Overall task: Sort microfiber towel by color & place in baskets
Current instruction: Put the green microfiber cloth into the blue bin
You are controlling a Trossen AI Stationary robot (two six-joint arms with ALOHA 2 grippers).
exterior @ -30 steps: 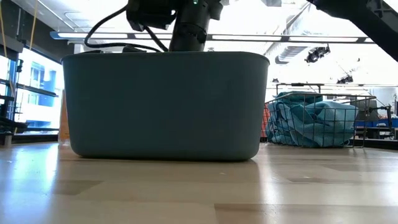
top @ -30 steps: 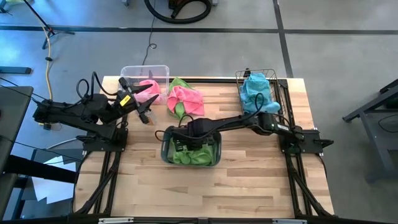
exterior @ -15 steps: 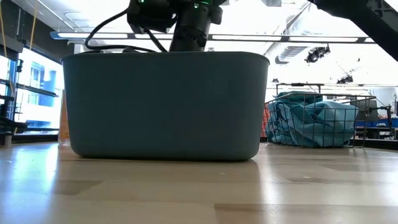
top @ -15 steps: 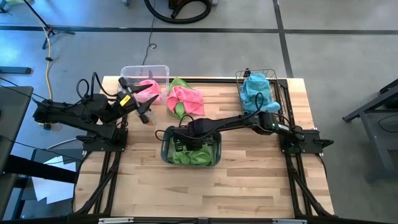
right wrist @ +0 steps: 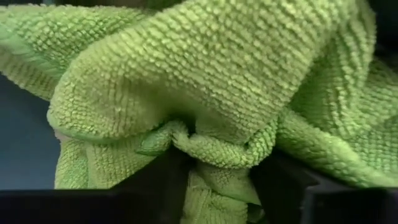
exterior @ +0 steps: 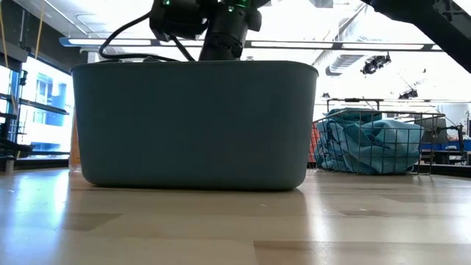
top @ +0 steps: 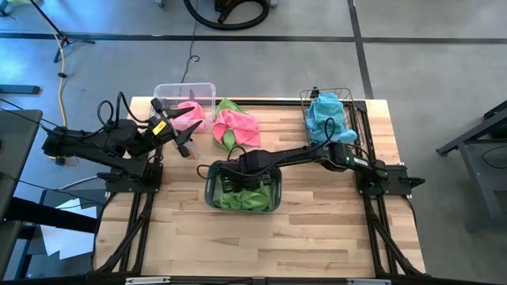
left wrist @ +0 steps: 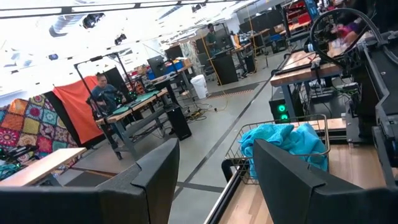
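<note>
Down inside the grey-blue tub (top: 212,190) at about 6 o'clock of the table with the right gripper (top: 238,184), opening around a puckered fold of the green towel (right wrist: 205,81) between its dark fingers (right wrist: 155,180). Parked at 9 o'clock with the left gripper (top: 184,136), spread wide and holding nothing, just beside the clear bin (top: 184,89) and its pink towel (top: 188,115) at 10 o'clock. Likely trouble from here: lifting away without a full release, dragging the looped cloth back out over the wall, or tugging the light tub across the wood; snagging of microfiber on the finger pads as the probable cause. Also to watch at 12 o'clock: a mixed pile (top: 235,127) of pink and green, easy to pick up as two colours in one grab. Only in the right wrist view: the fold itself. Only in the low view: the tub's solid wall (exterior: 195,125), hiding both towel and fingers. Only from above: the whole layout, with the wire-mesh basket (top: 348,99) of blue towels (top: 326,117) at 2 o'clock.
</note>
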